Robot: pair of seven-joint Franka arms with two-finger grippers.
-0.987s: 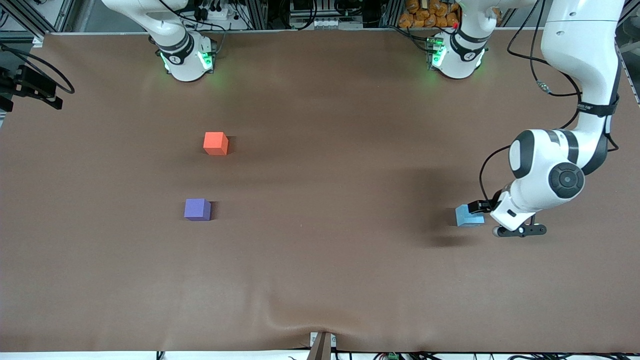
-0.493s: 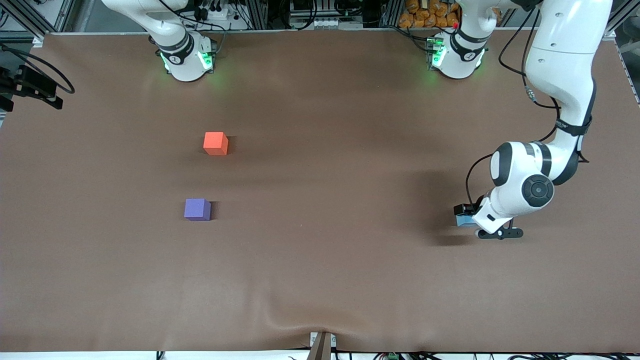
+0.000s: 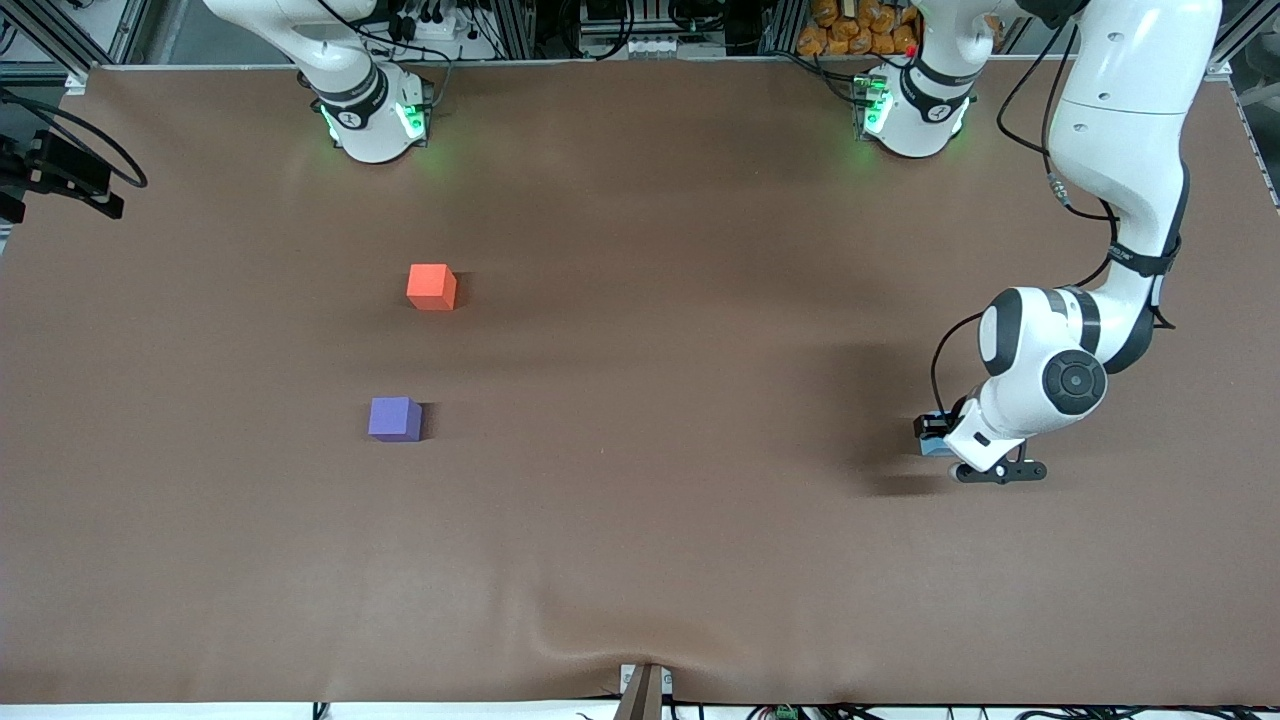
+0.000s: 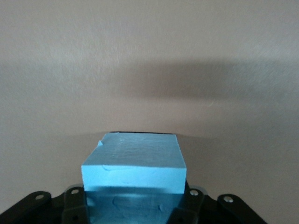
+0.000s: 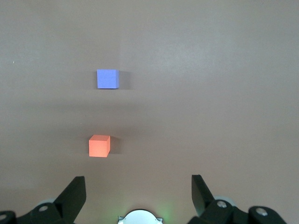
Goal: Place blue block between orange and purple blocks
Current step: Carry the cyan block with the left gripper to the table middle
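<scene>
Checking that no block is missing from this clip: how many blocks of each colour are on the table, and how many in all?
Blue block: 1, between the fingers of the left gripper
Orange block: 1
Purple block: 1
Total: 3 blocks

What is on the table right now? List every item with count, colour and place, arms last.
light sky-blue matte cube: 1, sky-blue, on the table toward the left arm's end, between the left gripper's fingers.
orange-red matte cube: 1, orange-red, toward the right arm's end, farther from the front camera than the purple one.
violet-purple matte cube: 1, violet-purple, toward the right arm's end, nearer the front camera.
brown table cover: 1, brown, spread over the table.
left gripper: 1, black, shut on the sky-blue cube.
right gripper: 1, black, open, waiting above the orange-red cube's end.
</scene>
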